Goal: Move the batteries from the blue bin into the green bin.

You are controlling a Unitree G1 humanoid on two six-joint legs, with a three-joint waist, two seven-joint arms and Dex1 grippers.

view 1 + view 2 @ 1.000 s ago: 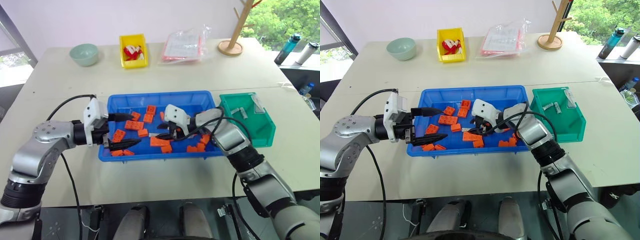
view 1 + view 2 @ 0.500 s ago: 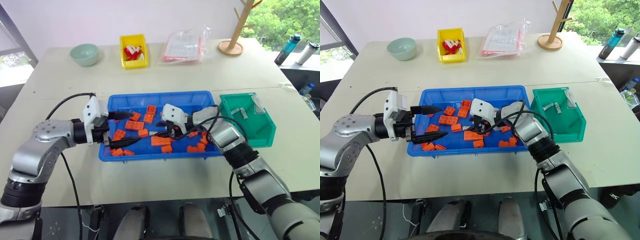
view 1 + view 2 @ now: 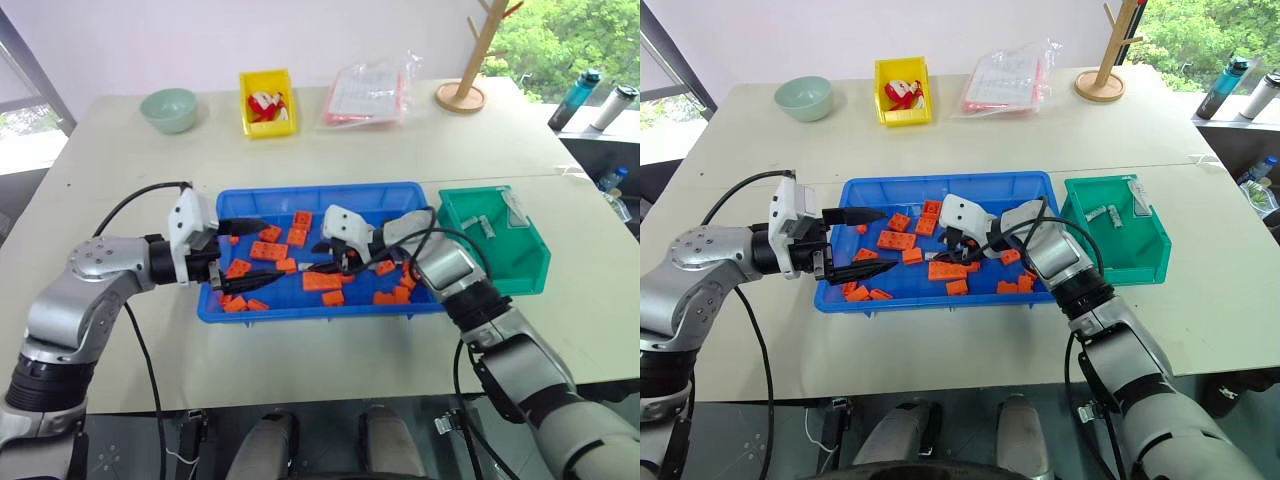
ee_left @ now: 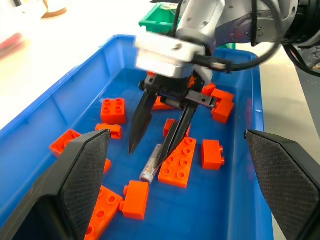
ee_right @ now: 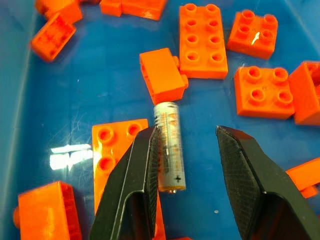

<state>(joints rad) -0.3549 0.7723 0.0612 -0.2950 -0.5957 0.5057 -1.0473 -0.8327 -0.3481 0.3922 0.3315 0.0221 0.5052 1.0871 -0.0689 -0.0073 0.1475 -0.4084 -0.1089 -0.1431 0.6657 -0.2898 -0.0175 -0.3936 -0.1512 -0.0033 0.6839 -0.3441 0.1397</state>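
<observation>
My right gripper (image 5: pixel 185 165) hangs low inside the blue bin (image 3: pixel 395 197) with its fingers (image 5: pixel 131 185) spread, a battery (image 5: pixel 169 146) lying on the bin floor between them, close against one finger and apart from the other; I cannot see any pinch on it. In the left wrist view that same battery (image 4: pixel 151 163) lies flat beside a long orange block (image 4: pixel 179 162), with the right gripper's tips coming down just above it. Orange blocks (image 3: pixel 268 250) are scattered around it across the bin floor, some flat with studs up, some tipped. My left gripper (image 3: pixel 243 254) points across the left end of the blue bin, its fingers (image 4: pixel 82 176) spread wide and holding nothing, one tip over the bin's rear part and the other over the blocks near the front wall. The green bin (image 3: pixel 527 262) stands just beside the blue bin's right end on the surface (image 3: pixel 330 350), and I see small grey pieces, likely batteries (image 3: pixel 484 226), in it already. Well behind, at the far side of the surface, stand a pale green bowl (image 3: pixel 168 108), a yellow bin (image 3: pixel 267 101) with red and white pieces in it, a clear bag (image 3: pixel 369 92) and a wooden stand (image 3: pixel 463 94).
</observation>
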